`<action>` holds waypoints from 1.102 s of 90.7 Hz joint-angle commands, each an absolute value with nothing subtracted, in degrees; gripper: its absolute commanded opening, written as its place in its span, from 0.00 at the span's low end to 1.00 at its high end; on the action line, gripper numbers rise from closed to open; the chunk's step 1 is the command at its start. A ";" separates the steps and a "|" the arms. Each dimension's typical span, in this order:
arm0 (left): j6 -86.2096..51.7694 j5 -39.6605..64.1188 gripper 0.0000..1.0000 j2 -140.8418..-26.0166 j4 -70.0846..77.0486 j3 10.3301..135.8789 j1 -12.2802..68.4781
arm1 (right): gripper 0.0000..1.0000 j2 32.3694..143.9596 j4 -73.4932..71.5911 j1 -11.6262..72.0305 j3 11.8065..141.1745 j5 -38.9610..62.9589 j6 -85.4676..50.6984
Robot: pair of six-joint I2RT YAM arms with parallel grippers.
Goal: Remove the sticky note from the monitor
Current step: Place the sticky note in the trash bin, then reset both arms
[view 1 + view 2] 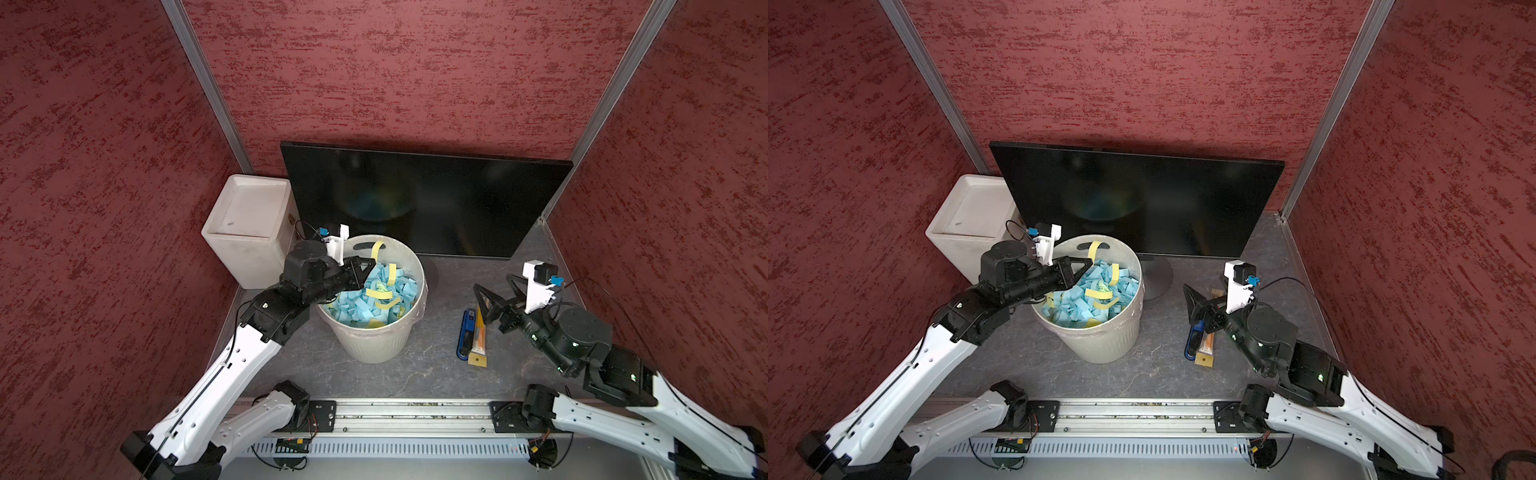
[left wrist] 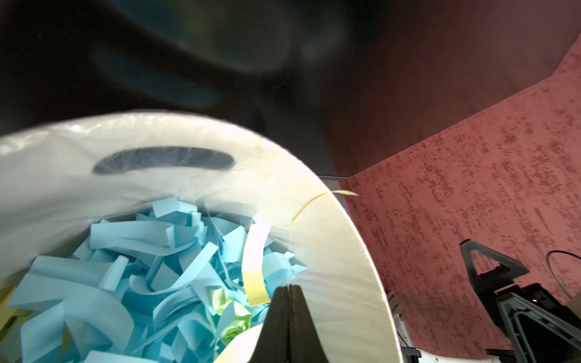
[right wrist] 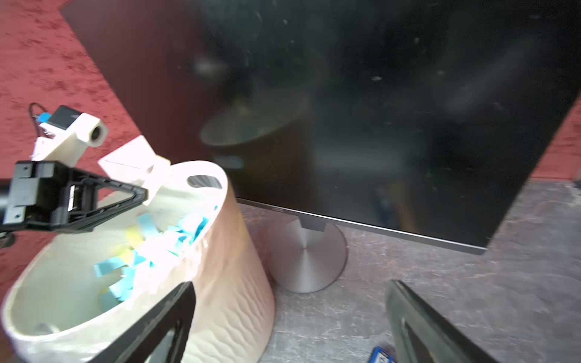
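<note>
Top views, both alike, put the monitor (image 1: 436,199) at twelve o'clock on the table (image 1: 374,382), its dark face bare of any paper I can make out. At centre stands the round bin (image 1: 374,345), heaped with blue and yellow scraps (image 1: 365,299). The left tool (image 1: 369,265) reaches over its rim from nine o'clock, jaws pressed together on the lower end of the sticky note (image 1: 377,248) — a pale yellow slip curling up from the tips toward twelve o'clock. The right tool (image 1: 496,291) hangs at three o'clock, jaws spread wide, nothing in them.

Left wrist view: the two fingers meet with no gap, and the note shows edge-on as a thin yellow line rising from between them above the scraps.

Right wrist view: spread fingers frame the monitor's foot (image 3: 306,257); glare hides the note here.

By my reading, the peeling is done and only the drop is left. The note looks feather-light and limp, pinched by one edge; its gummed strip may cling to a finger when the jaws part — a small shake could be needed.
</note>
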State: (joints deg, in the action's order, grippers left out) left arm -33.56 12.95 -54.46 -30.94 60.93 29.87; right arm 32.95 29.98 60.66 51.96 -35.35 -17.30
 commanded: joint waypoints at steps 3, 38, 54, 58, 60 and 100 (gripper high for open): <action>-31.93 10.88 0.13 -54.68 -31.25 58.92 30.12 | 0.98 32.14 29.65 61.03 49.98 -43.14 -14.81; -30.02 10.22 0.48 -54.09 -29.23 58.45 29.93 | 0.98 31.55 26.17 60.46 45.88 -51.24 -11.93; -28.23 10.78 0.64 -52.90 -29.49 60.53 28.70 | 0.98 32.09 24.88 57.69 45.35 -51.55 -11.19; -27.88 11.04 0.67 -52.72 -29.61 61.11 27.95 | 0.98 32.41 24.73 56.68 45.42 -51.23 -11.03; -27.67 11.31 0.69 -52.60 -29.70 61.35 27.62 | 0.98 32.65 24.66 56.12 45.43 -51.04 -11.00; -26.92 20.27 1.00 -50.98 -31.00 63.77 12.42 | 0.98 35.54 17.36 39.04 41.80 -41.60 -11.17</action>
State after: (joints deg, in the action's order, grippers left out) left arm -27.86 16.86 -52.16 -30.37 62.48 16.23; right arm 35.55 22.06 43.29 43.40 -45.30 -11.38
